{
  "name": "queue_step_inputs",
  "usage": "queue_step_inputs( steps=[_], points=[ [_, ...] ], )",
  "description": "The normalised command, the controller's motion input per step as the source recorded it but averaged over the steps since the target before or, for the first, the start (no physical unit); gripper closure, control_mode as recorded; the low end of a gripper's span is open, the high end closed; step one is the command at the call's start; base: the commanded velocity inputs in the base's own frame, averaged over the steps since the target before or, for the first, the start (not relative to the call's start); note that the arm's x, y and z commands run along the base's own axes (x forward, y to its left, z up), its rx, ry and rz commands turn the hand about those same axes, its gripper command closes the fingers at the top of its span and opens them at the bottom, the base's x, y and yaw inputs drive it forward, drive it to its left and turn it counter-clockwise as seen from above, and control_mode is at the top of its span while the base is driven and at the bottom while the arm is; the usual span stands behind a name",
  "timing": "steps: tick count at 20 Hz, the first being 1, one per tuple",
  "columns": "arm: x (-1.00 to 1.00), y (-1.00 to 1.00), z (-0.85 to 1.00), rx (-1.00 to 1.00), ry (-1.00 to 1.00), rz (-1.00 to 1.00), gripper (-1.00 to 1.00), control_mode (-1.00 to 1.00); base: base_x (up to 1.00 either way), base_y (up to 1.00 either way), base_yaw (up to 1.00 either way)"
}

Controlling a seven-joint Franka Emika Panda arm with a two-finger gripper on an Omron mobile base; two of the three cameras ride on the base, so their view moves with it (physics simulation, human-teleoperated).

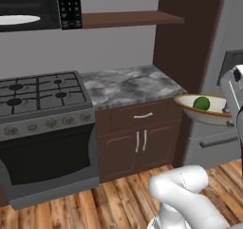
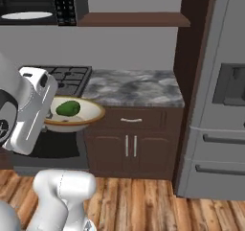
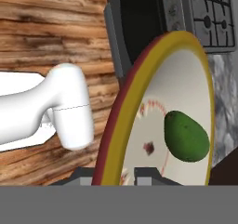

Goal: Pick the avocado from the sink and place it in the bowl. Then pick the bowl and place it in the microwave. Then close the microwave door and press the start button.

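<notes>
Avocado point(image 2: 68, 109) in bowl point(image 2: 91, 117), seemingly held above wood floor point(image 2: 143, 201).

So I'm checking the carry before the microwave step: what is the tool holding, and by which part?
The bowl, gripped at its rim by the tool, lifted off the counter with the avocado inside.

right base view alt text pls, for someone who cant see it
The gripper holds a bowl with an avocado in it, in the air in front of the stove. A marble counter and fridge lie to the right; the microwave is open at top left.
</notes>
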Motion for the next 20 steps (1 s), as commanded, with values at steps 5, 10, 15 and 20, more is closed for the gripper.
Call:
queue_step_inputs(
  steps=[5,10,15,20],
  points=[
    [0.0,0.0,0.0,0.0,0.0,0.0,1.0,1.0,0.4,1.0,0.0],
    [0.0,0.0,0.0,0.0,0.0,0.0,1.0,1.0,0.45,1.0,0.0],
    [0.0,0.0,0.0,0.0,0.0,0.0,1.0,1.0,0.57,0.73,0.02],
    [0.0,0.0,0.0,0.0,0.0,0.0,1.0,1.0,0.76,0.25,0.09]
  ],
)
